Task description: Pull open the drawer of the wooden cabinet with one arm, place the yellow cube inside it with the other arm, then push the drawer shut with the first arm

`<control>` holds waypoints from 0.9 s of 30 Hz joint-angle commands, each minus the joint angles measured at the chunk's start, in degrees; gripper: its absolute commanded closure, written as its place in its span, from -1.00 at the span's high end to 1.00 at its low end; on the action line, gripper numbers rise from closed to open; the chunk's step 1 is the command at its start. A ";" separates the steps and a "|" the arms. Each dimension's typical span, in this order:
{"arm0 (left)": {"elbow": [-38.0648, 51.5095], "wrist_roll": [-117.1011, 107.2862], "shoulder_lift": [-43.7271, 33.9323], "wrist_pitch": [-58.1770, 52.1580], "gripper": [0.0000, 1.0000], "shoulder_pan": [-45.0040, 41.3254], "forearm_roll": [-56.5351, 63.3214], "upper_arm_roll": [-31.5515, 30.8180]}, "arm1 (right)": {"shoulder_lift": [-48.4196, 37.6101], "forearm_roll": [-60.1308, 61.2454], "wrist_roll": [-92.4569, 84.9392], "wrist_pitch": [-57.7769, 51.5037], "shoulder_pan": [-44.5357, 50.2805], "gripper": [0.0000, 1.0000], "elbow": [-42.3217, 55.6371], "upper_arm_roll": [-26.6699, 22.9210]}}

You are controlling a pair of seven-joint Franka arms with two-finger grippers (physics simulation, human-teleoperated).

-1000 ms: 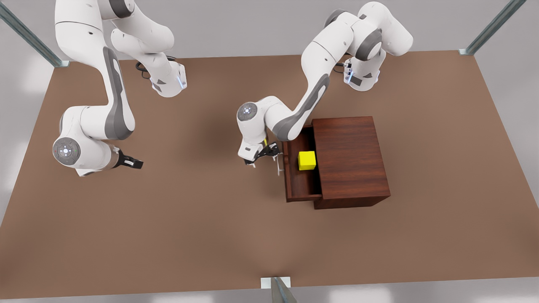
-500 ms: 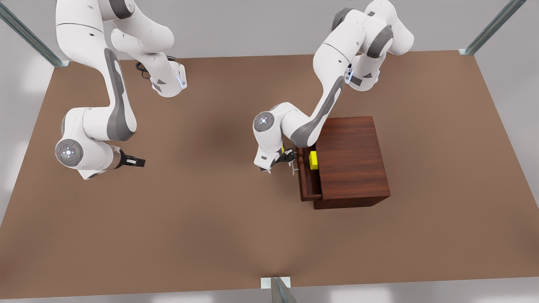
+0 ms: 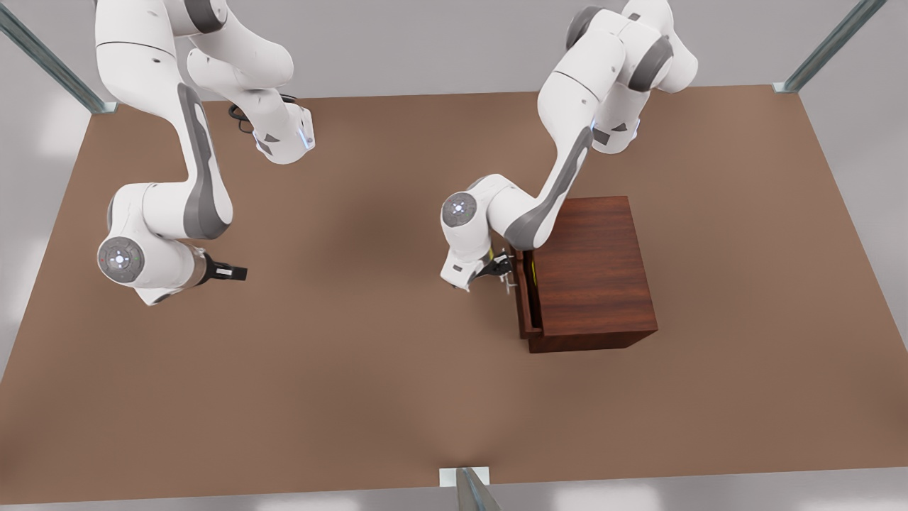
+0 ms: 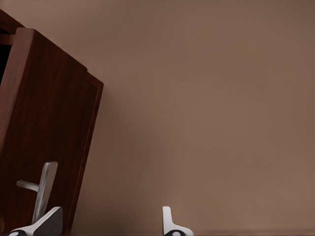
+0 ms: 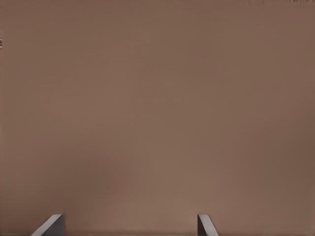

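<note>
L gripper (image 3: 505,271) is sitting w/ fingers spread at the silver handle (image 4: 43,189) of the drawer (image 3: 523,294), one fingertip touching it; drawer is sticking out of the wooden cabinet (image 3: 592,273) by just a sliver. Yellow cube (image 3: 530,268) is showing as a thin strip inside that gap. R gripper (image 3: 230,272) is waiting w/ fingers apart over bare table (image 3: 355,383), well apart from the cabinet, at the front view's left.
</note>
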 commanded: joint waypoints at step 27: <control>7.48 70.32 -20.03 -29.49 1.00 37.96 -19.77 3.44 | 0.27 -0.05 -1.19 0.51 0.04 1.00 0.19 0.12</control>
